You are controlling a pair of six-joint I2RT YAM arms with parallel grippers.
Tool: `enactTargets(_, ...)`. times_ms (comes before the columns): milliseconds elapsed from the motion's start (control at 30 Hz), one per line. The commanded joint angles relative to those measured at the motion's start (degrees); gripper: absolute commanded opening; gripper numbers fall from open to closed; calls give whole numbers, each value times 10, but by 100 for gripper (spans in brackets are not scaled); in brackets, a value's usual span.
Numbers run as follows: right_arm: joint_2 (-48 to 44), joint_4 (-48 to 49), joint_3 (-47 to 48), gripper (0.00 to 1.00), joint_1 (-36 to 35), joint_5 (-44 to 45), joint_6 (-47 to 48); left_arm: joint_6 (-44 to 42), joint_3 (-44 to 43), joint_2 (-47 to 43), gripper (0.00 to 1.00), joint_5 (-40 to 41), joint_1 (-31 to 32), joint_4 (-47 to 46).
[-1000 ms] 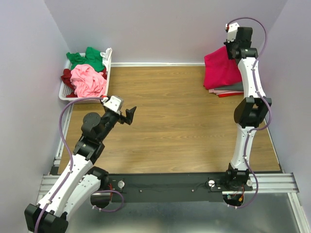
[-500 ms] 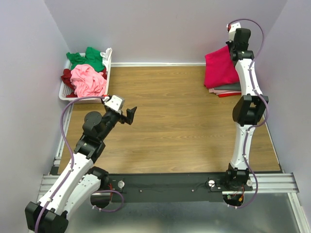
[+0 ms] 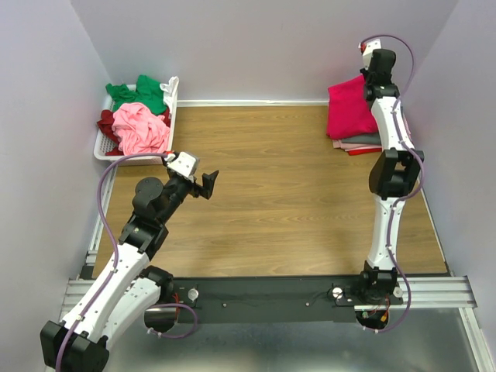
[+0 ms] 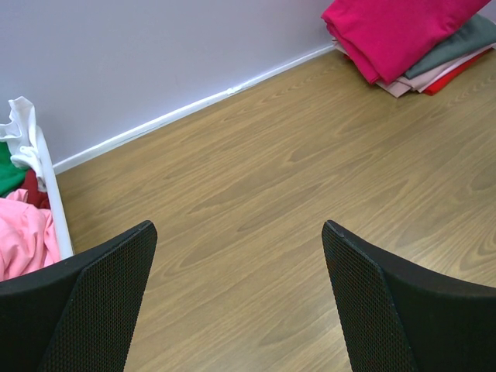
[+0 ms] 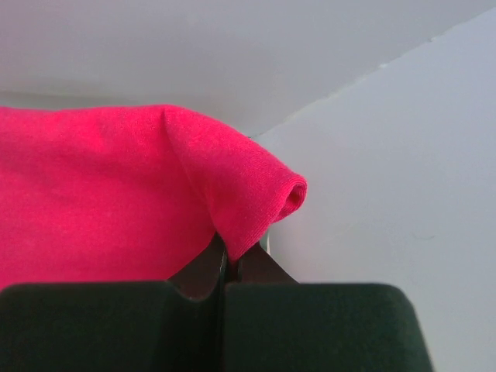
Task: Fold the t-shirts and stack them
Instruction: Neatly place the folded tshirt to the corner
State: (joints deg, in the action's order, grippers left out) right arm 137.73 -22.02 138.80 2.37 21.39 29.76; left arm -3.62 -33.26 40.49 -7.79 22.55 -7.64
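A folded crimson-pink t-shirt (image 3: 349, 108) lies on top of a stack of folded t-shirts (image 3: 363, 144) at the far right of the table, with grey, pale pink and red layers under it. My right gripper (image 3: 366, 80) is shut on that shirt's back right corner, close to the wall. In the right wrist view a rolled fold of the crimson cloth (image 5: 248, 194) is pinched in the gripper (image 5: 231, 260). My left gripper (image 3: 208, 184) hovers open over the left part of the table, with only wood between its fingers (image 4: 105, 298).
A white slatted basket (image 3: 102, 149) stands at the far left with green (image 3: 143, 93), light pink (image 3: 142, 128) and maroon (image 3: 107, 122) shirts heaped in it. Walls close off the back and both sides. The left wrist view shows the stack (image 4: 403, 35) far ahead.
My right arm has shifted slightly, still holding the crimson shirt's corner. The left arm has hardly moved.
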Motion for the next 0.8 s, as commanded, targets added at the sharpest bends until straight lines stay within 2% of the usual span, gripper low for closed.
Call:
enactTargets(0,25,61,-8,0,5,42,33,-6,6,1,95,-17,1,-14)
enactTargets(233,45,96,-18,1,6,73,63,-6,7,1,95,-16,2,-15)
enactTargets(300,54,137,-35,22,5,109,94,-6,7,2,95,-16,2,-15)
enactTargets(333,59,158,-45,47,6,125,110,-7,7,1,95,-15,2,-15)
enactTargets(367,64,180,-52,62,6,142,126,-7,7,1,95,-15,2,-15)
enactTargets(467,70,246,-80,95,6,189,152,-7,7,0,95,-14,2,-13)
enactTargets(533,61,247,-85,100,6,190,142,-7,7,0,95,-13,2,-14)
enactTargets(667,4,229,-125,100,3,159,104,-6,6,-1,95,-11,2,-12)
enactTargets(733,-54,199,-173,100,-3,106,72,-5,5,-3,95,-9,1,-12)
enactTargets(767,-74,153,-185,100,-6,46,38,-5,4,-6,95,-9,2,-12)
